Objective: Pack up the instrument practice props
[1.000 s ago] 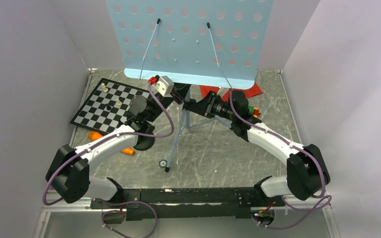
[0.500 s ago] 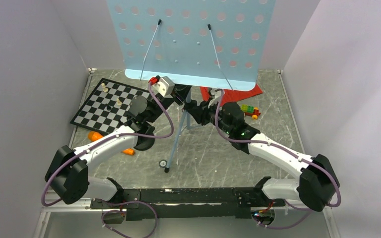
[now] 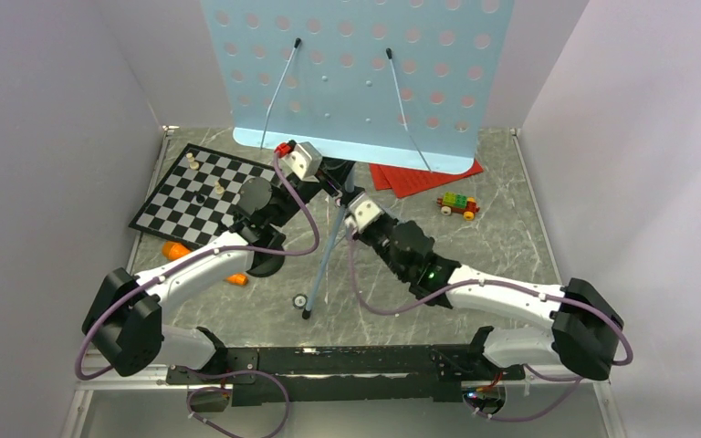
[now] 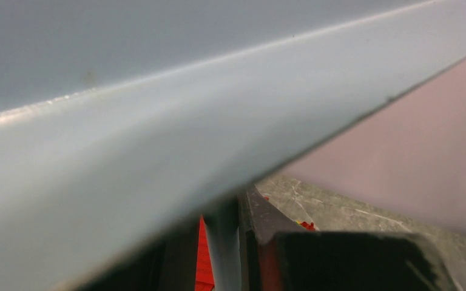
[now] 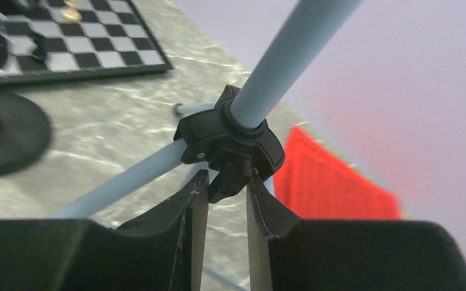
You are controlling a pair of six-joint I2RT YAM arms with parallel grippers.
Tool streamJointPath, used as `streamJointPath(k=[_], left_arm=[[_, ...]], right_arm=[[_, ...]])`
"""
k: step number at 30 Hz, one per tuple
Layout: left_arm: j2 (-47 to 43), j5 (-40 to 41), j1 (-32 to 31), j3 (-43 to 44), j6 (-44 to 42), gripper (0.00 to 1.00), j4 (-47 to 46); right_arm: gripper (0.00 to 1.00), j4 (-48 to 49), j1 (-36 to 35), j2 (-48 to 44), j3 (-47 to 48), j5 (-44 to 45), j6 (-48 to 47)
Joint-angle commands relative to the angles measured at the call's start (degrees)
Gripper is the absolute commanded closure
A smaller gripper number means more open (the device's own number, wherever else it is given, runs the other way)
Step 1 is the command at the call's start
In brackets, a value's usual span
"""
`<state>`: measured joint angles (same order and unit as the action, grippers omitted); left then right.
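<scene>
The light-blue music stand's perforated desk (image 3: 365, 82) fills the top of the overhead view, and its pole (image 4: 221, 254) runs down to a black tripod hub (image 5: 230, 136). My left gripper (image 3: 331, 176) is just under the desk, shut on the pole, with its right finger (image 4: 267, 242) against it. My right gripper (image 3: 347, 196) is shut on the knob under the hub, one fingertip (image 5: 197, 194) on each side. Red music sheets (image 3: 420, 178) lie behind the stand. The orange microphone (image 3: 175, 249) and the black round-base mic stand (image 3: 269, 263) are partly hidden under my left arm.
A chessboard (image 3: 192, 196) with a few pieces lies at the back left. A small brick toy car (image 3: 456, 204) sits in front of the sheets. The stand's front leg (image 3: 321, 265) reaches toward me, with a small ring (image 3: 299, 299) by its foot. Walls close in on both sides.
My right arm has swung toward me, its wrist turning while the gripper stayed at the hub. The desk has shifted slightly right, and my right arm has uncovered more of the red sheets and toy car. My left arm has not moved.
</scene>
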<state>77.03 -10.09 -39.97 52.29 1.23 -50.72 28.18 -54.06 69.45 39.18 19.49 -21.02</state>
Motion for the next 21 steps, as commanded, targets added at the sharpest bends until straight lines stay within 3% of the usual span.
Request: streamJointPath(k=[1, 9, 12, 14, 15, 16, 18, 20, 21], left_arm=[[-0.86, -0.3, 0.51, -1.16, -2.28, 1.0, 3.7], [0.15, -0.29, 0.59, -1.68, -0.66, 1.0, 3.65], [0.48, -0.03, 0.67, -1.5, 0.17, 1.0, 3.75], [0.42, 0.69, 0.61, -1.49, -0.27, 1.0, 4.08], [0.4, 1.15, 0.66, -1.49, -0.5, 1.0, 4.13], [0.33, 1.69, 0.63, -1.43, -0.53, 1.0, 4.32], [0.19, 2.7, 0.65, -1.4, -2.44, 1.0, 4.51], [0.06, 3.85, 0.67, -1.4, -3.14, 1.0, 4.58], [0.05, 4.26, 0.6, -1.33, -3.35, 1.0, 4.68]], right_arm=[[1.0, 19.86, -6.19, 1.49, -4.24, 18.84, -30.0], [1.0, 32.18, -13.68, 7.17, -7.4, 23.86, -46.72], [1.0, 29.76, -14.14, 6.02, -6.39, 23.73, -42.57], [1.0, 22.08, -13.95, 3.67, -4.21, 23.1, -34.45], [0.85, 18.52, -13.82, 2.33, -2.91, 23.26, -30.18], [0.6, 15.7, -13.79, 1.33, -1.76, 23.68, -26.19], [0.25, 10.21, -13.75, -0.94, 0.31, 24.56, -18.42], [0.02, 3.5, -13.71, -3.16, 1.76, 24.01, -11.13], [0.0, -0.15, -13.7, -4.22, 2.46, 23.61, -6.31]])
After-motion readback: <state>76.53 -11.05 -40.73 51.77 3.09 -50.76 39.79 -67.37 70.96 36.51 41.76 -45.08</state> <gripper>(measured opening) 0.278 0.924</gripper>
